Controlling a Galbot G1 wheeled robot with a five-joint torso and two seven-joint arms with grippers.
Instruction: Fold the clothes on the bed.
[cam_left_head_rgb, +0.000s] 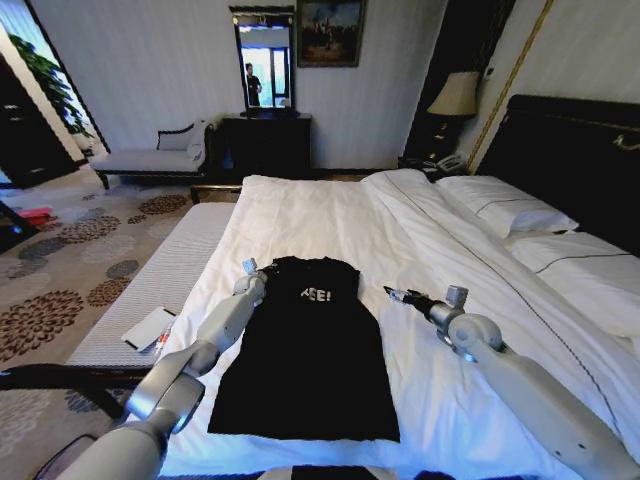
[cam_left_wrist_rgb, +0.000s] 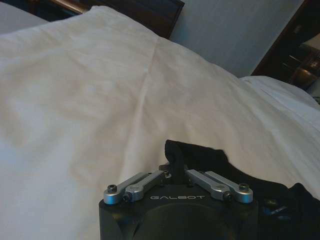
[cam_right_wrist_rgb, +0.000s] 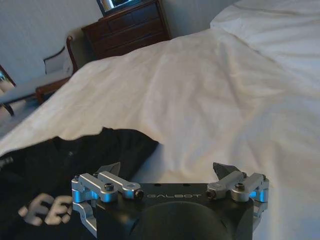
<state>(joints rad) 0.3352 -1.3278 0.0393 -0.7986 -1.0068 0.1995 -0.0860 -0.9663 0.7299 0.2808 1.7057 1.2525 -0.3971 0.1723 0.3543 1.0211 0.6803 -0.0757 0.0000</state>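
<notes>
Head view: I see the black shirt (cam_left_head_rgb: 305, 350) flat on the bed (cam_left_head_rgb: 330, 215), sleeves folded in, collar at 12 o'clock, white lettering partly hidden. My left gripper (cam_left_head_rgb: 252, 268) sits at its 11 o'clock corner, right gripper (cam_left_head_rgb: 392, 293) off the shirt at 2 o'clock.
Left wrist: fingers pinched on the shirt's edge (cam_left_wrist_rgb: 176, 150).
Right wrist: jaws spread wide, gripper (cam_right_wrist_rgb: 167, 172) beside the shirt (cam_right_wrist_rgb: 75, 165), holding nothing.

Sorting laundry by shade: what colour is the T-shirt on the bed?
Black T-shirt with white chest lettering, clearest in the head view.
</notes>
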